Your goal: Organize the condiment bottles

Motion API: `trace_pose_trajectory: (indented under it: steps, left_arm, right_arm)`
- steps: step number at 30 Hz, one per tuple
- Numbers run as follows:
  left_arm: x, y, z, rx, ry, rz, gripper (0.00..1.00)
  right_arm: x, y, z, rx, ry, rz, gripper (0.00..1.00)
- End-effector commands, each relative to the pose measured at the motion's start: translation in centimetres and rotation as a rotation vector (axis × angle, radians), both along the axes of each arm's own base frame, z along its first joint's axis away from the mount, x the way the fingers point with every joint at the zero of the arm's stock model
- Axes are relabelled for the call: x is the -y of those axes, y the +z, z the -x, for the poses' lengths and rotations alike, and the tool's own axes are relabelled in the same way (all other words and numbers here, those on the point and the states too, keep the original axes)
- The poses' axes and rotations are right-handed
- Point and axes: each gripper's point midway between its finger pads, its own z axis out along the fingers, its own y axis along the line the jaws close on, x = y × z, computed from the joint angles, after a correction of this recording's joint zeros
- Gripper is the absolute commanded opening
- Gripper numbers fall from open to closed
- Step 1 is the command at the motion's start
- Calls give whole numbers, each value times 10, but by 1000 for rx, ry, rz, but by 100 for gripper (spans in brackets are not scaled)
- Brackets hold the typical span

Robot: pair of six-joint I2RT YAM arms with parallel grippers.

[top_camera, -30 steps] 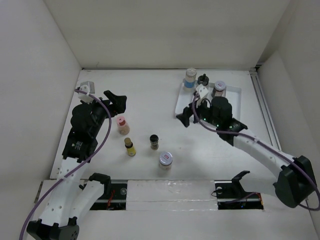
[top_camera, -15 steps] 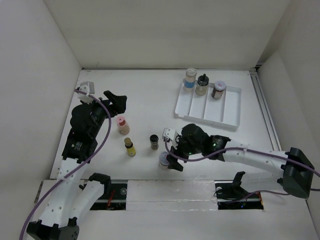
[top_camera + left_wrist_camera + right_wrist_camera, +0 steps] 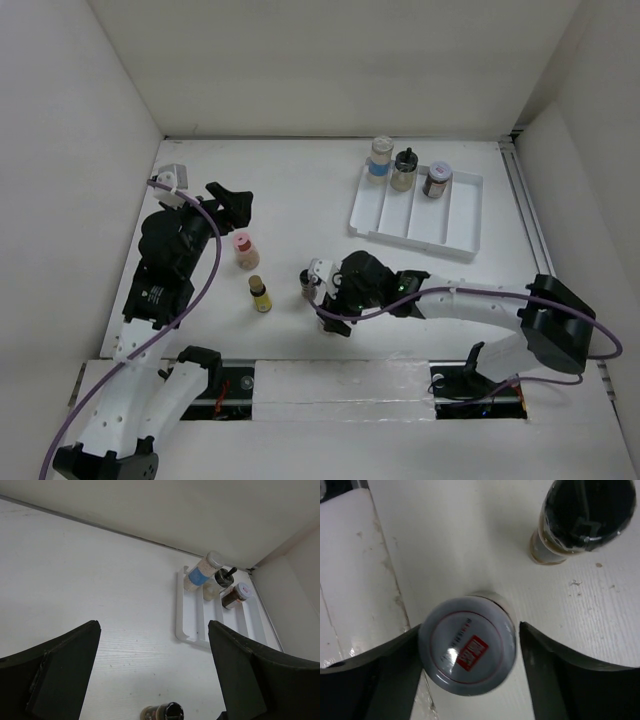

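Straddling the silver-lidded jar (image 3: 467, 647) on the worktop (image 3: 300, 190), my right claw (image 3: 470, 628) stands unclenched: one finger rests against the lid, with a sliver of gap at the other. A dark-capped bottle (image 3: 585, 515) stands just beside the jar. My left claw (image 3: 155, 630) hangs released, holding nothing, near the pink bottle (image 3: 244, 250) and the yellow bottle (image 3: 260, 293). At the far end of the tray (image 3: 460, 215) stand three more bottles (image 3: 404, 168).
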Motion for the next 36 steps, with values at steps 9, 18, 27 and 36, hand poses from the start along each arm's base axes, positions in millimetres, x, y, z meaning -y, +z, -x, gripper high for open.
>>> trace_pose_trajectory:
  steps: [9, 18, 27, 36]
  left_arm:
    - [-2, 14, 1, 51, 6, 8, 85]
    - [1, 14, -1, 51, -13, 9, 85]
    - [1, 17, 2, 61, -13, 12, 85]
    - [0, 14, -1, 51, -4, 9, 85]
  right_arm:
    - [23, 119, -73, 296, -329, -238, 50]
    - [174, 182, -197, 497, -930, -299, 50]
    - [267, 138, -307, 470, -1218, -142, 50]
    - [291, 66, -352, 332, -1262, -84, 61]
